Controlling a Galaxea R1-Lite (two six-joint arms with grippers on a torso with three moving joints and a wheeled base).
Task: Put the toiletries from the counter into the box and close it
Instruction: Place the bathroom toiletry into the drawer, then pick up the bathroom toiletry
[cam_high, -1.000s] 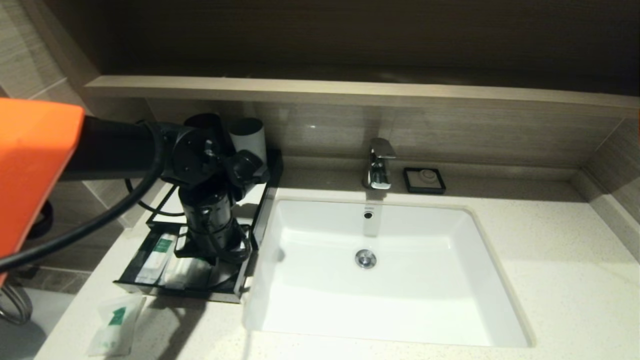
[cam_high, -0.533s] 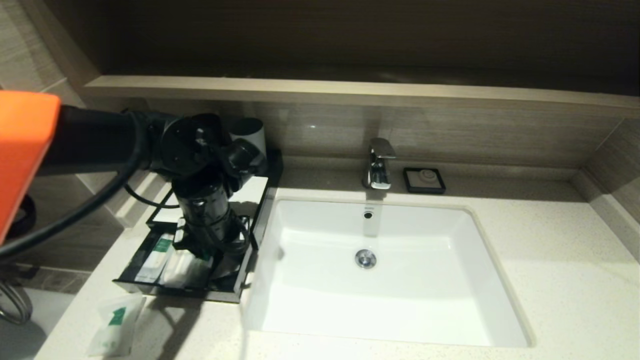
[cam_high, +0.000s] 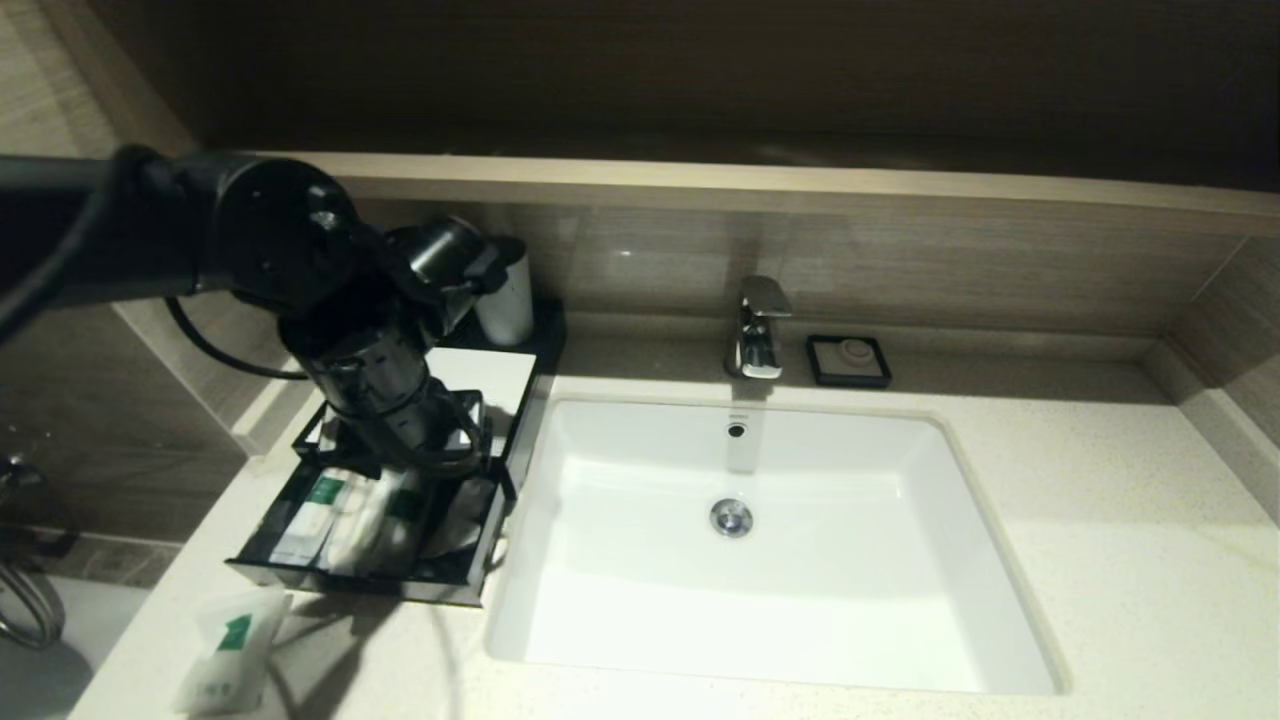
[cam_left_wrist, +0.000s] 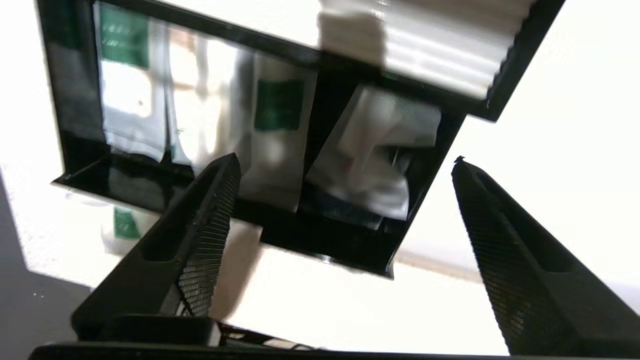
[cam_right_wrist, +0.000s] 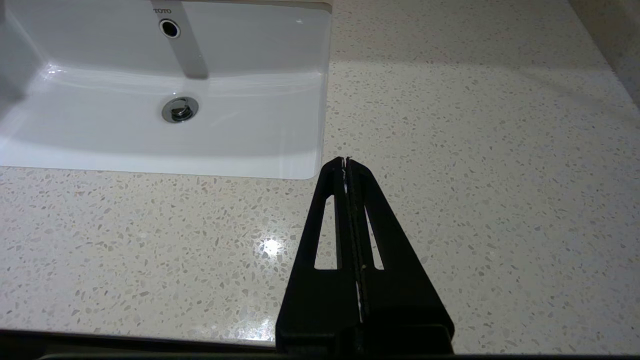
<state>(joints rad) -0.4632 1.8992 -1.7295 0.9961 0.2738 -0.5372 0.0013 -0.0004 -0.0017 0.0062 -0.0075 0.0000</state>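
The box, black with a white top panel, stands left of the basin with its drawer pulled out. Several toiletries lie in the drawer: flat white sachets with green marks and a crumpled white one. One more sachet lies on the counter in front of the drawer. My left gripper hangs open above the drawer, holding nothing. My right gripper is shut and empty over the counter to the right of the basin.
The white basin fills the middle of the counter, with a chrome faucet and a small black soap dish behind it. A white cup stands at the box's back. A wood-look shelf runs above.
My left gripper has opened and lifted up out of the drawer. The sachet it held now lies in the drawer. The right arm has stayed where it was.
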